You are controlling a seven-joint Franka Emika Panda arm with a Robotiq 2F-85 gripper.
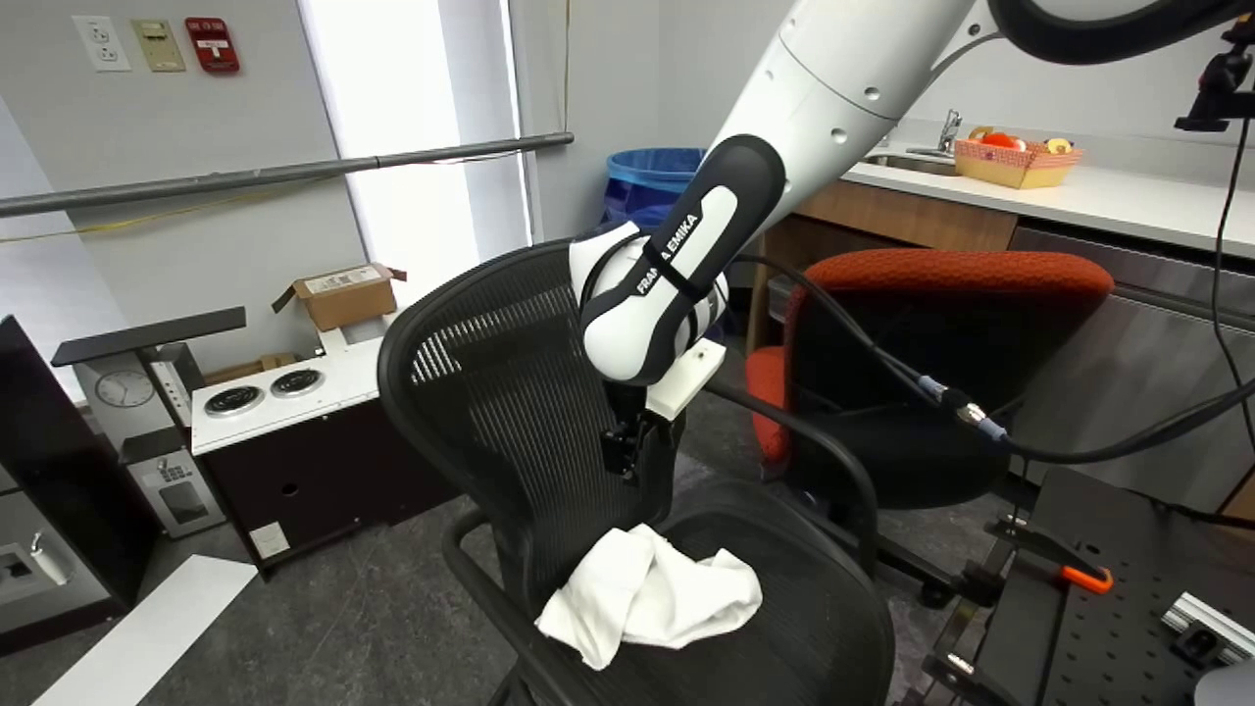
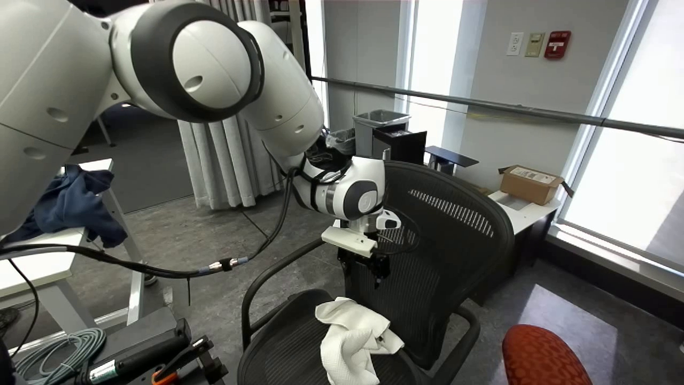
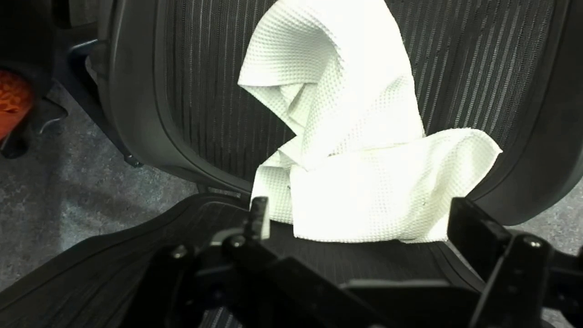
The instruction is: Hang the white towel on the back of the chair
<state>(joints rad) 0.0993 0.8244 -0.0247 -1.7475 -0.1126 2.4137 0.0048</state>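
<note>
The white towel (image 1: pixel 655 595) lies crumpled on the seat of the black mesh chair (image 1: pixel 490 382), close to the foot of the backrest. It also shows in an exterior view (image 2: pixel 355 334) and, with its waffle weave and folded edge, in the wrist view (image 3: pixel 360 182). My gripper (image 1: pixel 623 456) points down in front of the chair back, above the towel and apart from it. It shows too in an exterior view (image 2: pixel 378 271). In the wrist view the gripper (image 3: pixel 357 216) has its fingers wide apart with nothing held between them. The chair back (image 2: pixel 443 235) is bare.
The chair's armrests (image 1: pixel 833 446) rise on both sides of the seat. A red chair (image 1: pixel 951 275) stands close by. A black perforated table (image 1: pixel 1108 588) is near the seat's front. A white toy stove unit (image 1: pixel 284 392) stands behind the chair. A cable (image 2: pixel 160 271) hangs from the arm.
</note>
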